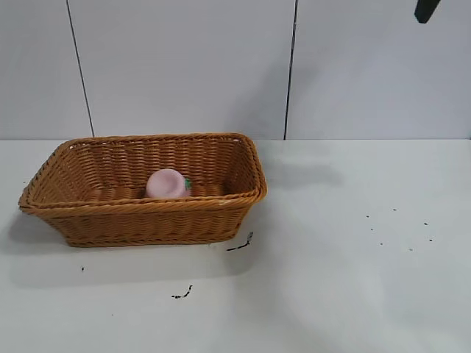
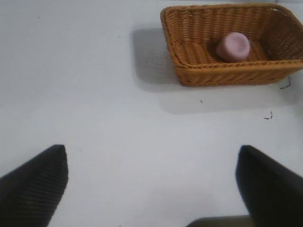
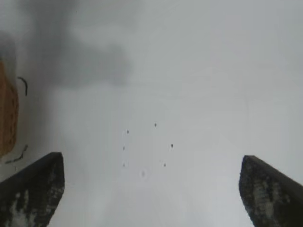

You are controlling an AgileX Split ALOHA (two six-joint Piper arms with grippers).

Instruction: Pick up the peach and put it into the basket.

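Since the peach already sits inside the basket, little can fail; left gripper and right gripper both hang spread wide, empty, well apart from it. Only risk: a stray arm nudging the basket.

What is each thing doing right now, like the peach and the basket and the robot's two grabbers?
peach: lying inside the basket, on its floor, not held by anything.
basket: upright on the table, holding only the peach.
left gripper: open, empty, over bare table away from the basket.
right gripper: open, empty, raised above the table beside the basket.
table: white, with a few small dark marks.
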